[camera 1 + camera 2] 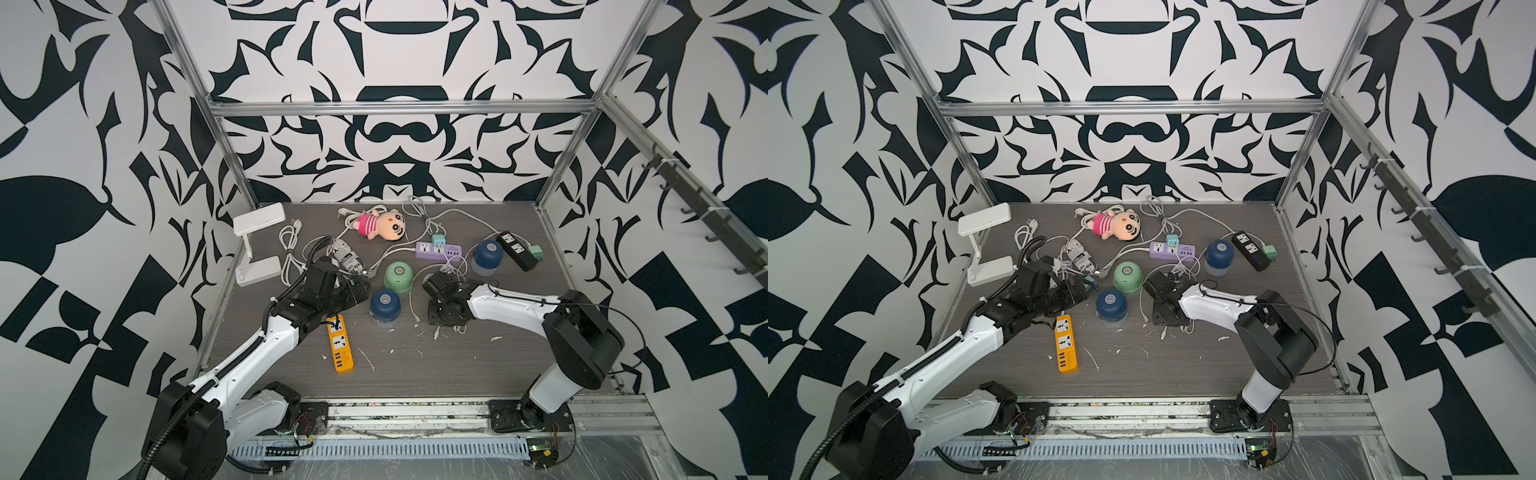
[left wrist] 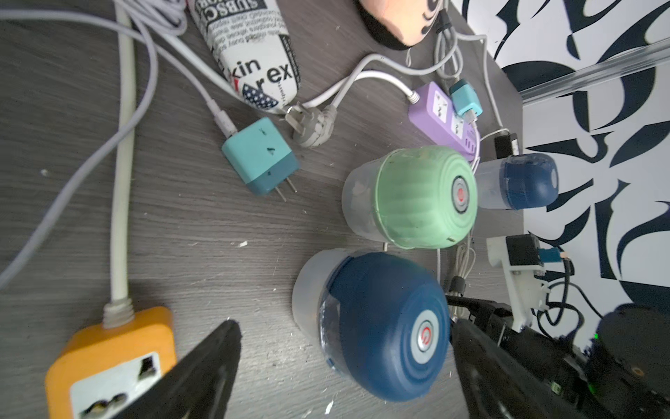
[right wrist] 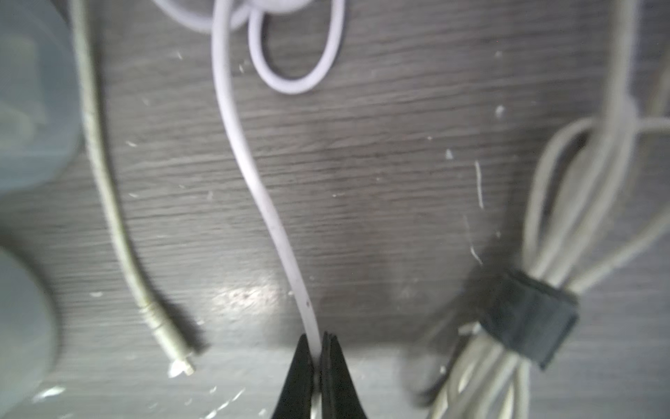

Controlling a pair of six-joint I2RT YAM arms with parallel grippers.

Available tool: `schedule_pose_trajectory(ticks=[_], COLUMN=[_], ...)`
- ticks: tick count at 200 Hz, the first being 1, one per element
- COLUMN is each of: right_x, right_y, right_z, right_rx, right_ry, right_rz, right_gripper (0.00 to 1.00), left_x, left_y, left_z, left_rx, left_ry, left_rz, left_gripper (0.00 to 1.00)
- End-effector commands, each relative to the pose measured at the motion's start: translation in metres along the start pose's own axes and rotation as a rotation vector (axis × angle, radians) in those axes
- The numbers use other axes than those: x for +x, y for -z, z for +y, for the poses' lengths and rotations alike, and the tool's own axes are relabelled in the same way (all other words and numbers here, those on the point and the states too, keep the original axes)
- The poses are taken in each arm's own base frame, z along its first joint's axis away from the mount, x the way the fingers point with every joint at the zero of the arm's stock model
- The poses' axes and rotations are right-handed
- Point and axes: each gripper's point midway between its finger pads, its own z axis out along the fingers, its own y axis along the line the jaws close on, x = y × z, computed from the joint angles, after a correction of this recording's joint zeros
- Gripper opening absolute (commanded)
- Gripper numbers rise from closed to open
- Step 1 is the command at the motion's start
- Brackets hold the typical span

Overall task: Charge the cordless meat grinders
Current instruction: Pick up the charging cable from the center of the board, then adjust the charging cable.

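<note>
Cordless meat grinders [image 1: 398, 276] stand upright mid-surface: the mint green grinder [image 1: 1128, 277] sits between the near dark blue grinder [image 1: 385, 305] and the far dark blue grinder [image 1: 488, 255]. A purple power strip [image 1: 439, 251], an orange power strip [image 1: 340, 343] and a teal plug adapter [image 2: 259, 156] crowd them. The left claw [image 2: 342, 326] gapes beside the near one, while the right claw [image 3: 319, 341] pinches a white cable [image 3: 253, 181]. The grey wood-grain surface [image 1: 457, 365] is enclosed by black-and-white patterned walls [image 1: 395, 158].
</note>
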Motion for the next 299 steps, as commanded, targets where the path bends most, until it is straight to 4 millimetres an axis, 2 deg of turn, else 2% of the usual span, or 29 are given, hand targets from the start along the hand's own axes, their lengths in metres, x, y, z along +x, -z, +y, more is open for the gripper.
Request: schedule_pose_trajectory(ticks=[1,27,50,86,120,145,151,180,188,192,225,263,299], right_x=[-0.034,-0.062,-0.079,-0.095,-0.107,-0.111,-0.111,-0.115,-0.116,-0.116,-0.123,-0.129,-0.130], right_y=[0.051,0.095,0.122,0.147,0.168,0.164,0.161,0.147,0.145,0.144,0.142,0.143,0.141], right_z=[0.005,-0.005,-0.017,-0.031,-0.022,-0.002,0.003,0.025,0.029,0.031,0.044,0.053,0.054], right_rx=[-0.108,-0.191,-0.257,-0.315,-0.402,-0.520,-0.546,-0.672,-0.693,-0.701,-0.756,-0.817,-0.852], right_ry=[-0.053,-0.114,-0.158,-0.206,-0.222,-0.259,-0.264,-0.319,-0.333,-0.338,-0.379,-0.434,-0.503], right_rz=[-0.115,-0.196,-0.244,-0.286,-0.318,-0.292,-0.281,-0.241,-0.240,-0.240,-0.247,-0.243,-0.227], right_gripper=[0.00,0.00,0.00,0.00,0.00,0.00,0.00,0.00,0.00,0.00,0.00,0.00,0.00], left_x=[-0.023,-0.039,-0.047,-0.048,-0.034,-0.019,-0.015,0.008,0.013,0.019,0.036,0.041,0.042], left_y=[0.022,0.036,0.043,0.038,0.034,0.030,0.028,0.016,0.018,0.006,-0.005,-0.017,-0.020], left_z=[-0.035,-0.066,-0.090,-0.113,-0.140,-0.161,-0.165,-0.183,-0.189,-0.186,-0.191,-0.182,-0.179], left_rx=[0.078,0.160,0.244,0.320,0.387,0.459,0.479,0.551,0.578,0.564,0.589,0.556,0.554], left_ry=[-0.077,-0.141,-0.168,-0.176,-0.208,-0.221,-0.222,-0.219,-0.221,-0.213,-0.204,-0.201,-0.213], left_rz=[-0.059,-0.084,-0.089,-0.048,-0.011,0.020,0.029,0.089,0.098,0.125,0.161,0.165,0.159], left_gripper=[0.93,0.93,0.92,0.89,0.87,0.86,0.81,0.78,0.76,0.75,0.70,0.66,0.63])
